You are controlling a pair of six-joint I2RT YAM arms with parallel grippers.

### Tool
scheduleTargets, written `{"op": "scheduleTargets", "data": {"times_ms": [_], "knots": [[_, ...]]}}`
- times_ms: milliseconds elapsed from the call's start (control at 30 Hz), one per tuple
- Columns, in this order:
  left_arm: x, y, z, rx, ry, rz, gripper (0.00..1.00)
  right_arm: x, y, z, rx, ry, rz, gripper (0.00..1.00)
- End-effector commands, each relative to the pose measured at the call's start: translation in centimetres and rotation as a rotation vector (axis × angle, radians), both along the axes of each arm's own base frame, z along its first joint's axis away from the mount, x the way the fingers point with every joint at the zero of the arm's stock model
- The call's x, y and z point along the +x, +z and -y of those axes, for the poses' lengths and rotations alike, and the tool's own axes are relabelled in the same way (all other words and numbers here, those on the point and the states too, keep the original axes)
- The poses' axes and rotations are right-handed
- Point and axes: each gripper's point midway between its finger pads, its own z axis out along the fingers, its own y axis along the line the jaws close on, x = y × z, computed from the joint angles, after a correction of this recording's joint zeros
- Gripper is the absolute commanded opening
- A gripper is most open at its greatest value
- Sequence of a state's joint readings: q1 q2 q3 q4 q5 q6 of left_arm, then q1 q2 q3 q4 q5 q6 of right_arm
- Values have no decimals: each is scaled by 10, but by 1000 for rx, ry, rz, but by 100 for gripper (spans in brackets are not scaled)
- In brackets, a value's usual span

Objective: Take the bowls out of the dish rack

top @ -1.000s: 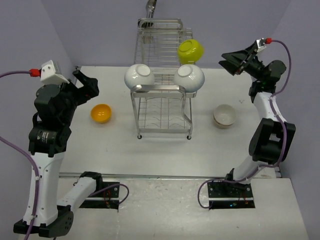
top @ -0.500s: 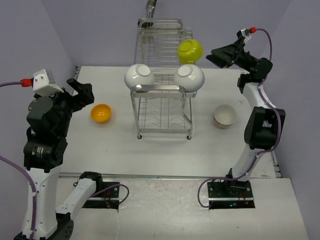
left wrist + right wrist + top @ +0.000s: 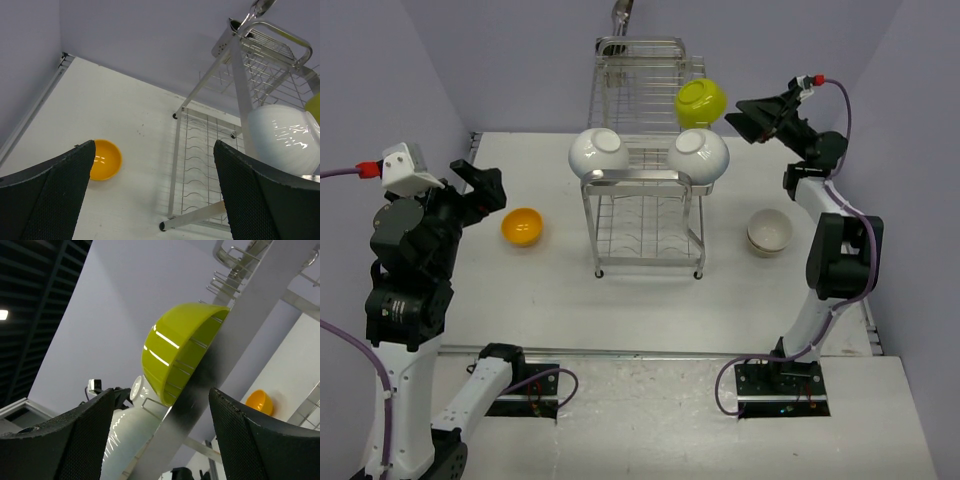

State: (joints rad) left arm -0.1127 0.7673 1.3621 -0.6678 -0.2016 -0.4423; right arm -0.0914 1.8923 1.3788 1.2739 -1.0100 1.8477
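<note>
The chrome dish rack (image 3: 645, 215) stands mid-table. On its upper tier rest two white bowls, one at the left (image 3: 598, 151) and one at the right (image 3: 700, 153), with a lime green bowl (image 3: 701, 100) on edge behind them. An orange-yellow bowl (image 3: 521, 226) sits on the table to the left. A white bowl (image 3: 769, 231) sits on the table to the right. My left gripper (image 3: 485, 185) is open and empty, raised left of the orange bowl (image 3: 104, 159). My right gripper (image 3: 745, 113) is open and empty, close to the right of the green bowl (image 3: 177, 347).
The table's back wall and side walls close in the space. The rack's lower tier (image 3: 200, 170) is bare wire. A rack upright (image 3: 210, 385) crosses between the right fingers. The arm bases stand at the near edge.
My right gripper has moved left toward the green bowl. My left arm has drawn back to the left and down a little, away from the orange bowl.
</note>
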Motion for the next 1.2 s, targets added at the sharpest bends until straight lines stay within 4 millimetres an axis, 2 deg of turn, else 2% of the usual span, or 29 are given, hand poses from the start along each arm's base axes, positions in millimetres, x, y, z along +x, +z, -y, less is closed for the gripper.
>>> {"op": "scheduleTargets", "data": {"times_ms": [0, 400, 467, 667, 1167], "knots": [[2, 6, 0, 23, -4, 26, 100, -6, 30, 1, 58, -37, 135, 76], [7, 9, 3, 25, -21, 32, 100, 6, 33, -10, 145, 34, 115, 71], [8, 8, 4, 29, -23, 30, 100, 1, 41, -12, 168, 68, 139, 70], [13, 0, 5, 40, -29, 2, 100, -5, 48, -16, 181, 93, 152, 69], [15, -4, 6, 48, -37, -12, 100, -14, 56, -24, 210, 168, 185, 63]]}}
